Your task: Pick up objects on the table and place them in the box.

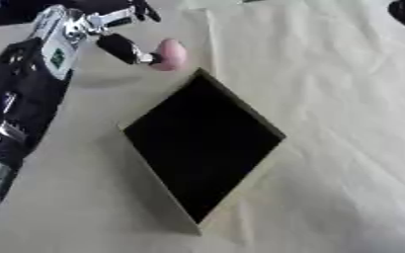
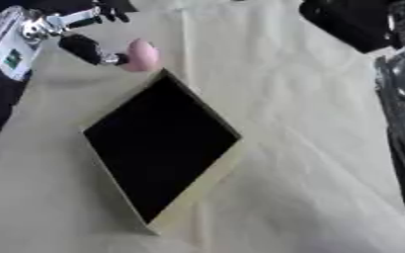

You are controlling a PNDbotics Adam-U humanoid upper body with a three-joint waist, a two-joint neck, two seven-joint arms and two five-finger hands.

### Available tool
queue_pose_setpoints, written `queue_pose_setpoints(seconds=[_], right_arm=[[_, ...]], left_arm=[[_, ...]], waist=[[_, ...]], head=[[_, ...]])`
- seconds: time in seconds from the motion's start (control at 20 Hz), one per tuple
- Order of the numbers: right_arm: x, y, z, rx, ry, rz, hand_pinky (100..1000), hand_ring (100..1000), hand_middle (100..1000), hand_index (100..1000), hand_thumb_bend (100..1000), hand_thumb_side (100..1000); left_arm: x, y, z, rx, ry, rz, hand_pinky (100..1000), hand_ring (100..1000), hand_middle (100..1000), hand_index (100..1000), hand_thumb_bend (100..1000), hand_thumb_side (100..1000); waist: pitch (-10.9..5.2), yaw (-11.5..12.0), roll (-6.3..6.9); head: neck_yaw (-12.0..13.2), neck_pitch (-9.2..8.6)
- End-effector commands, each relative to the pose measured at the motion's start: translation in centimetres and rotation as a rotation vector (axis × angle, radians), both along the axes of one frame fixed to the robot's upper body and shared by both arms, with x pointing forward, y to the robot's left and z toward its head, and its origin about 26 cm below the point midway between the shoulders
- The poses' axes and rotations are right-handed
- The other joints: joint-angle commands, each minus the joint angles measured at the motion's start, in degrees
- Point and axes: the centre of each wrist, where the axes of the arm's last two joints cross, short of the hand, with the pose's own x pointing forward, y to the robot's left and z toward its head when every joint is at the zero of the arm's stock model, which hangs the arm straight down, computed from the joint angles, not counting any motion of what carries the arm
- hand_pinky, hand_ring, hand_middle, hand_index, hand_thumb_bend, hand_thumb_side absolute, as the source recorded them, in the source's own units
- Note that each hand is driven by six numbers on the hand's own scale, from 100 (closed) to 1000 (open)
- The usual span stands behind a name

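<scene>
The left hand [image 1: 124, 47] pinches a pink object [image 1: 171, 54] just beyond the box's [image 1: 266, 163] far corner. It should travel nearer, over the dark opening, before releasing.

One pink object [image 1: 171, 54], one box [image 1: 273, 129], two robot arms.

left hand [image 1: 111, 29] at top left, thumb tip touching pink object [image 1: 170, 54]; box [image 1: 262, 123] just below-right, dark inside.
</scene>
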Motion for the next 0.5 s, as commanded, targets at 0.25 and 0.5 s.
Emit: queue_pose_setpoints(seconds=[0.25,0.5], right_arm=[[-0.59,0.07,1.05,0.003,-0.045,0.017,822,801,694,852,100,663],[-0.62,0.18,1.16,0.005,-0.050,0.025,821,800,693,853,100,664]], left_arm=[[-0.02,0.19,1.31,-0.037,-0.040,0.021,787,850,844,883,435,502],[0.09,0.30,1.08,-0.047,-0.045,0.045,784,848,839,880,423,501]], waist=[[-0.66,-1.0,0.22],[-0.02,-2.0,0.76]], head=[[0.6,-1.40],[1.2,-2.13]])
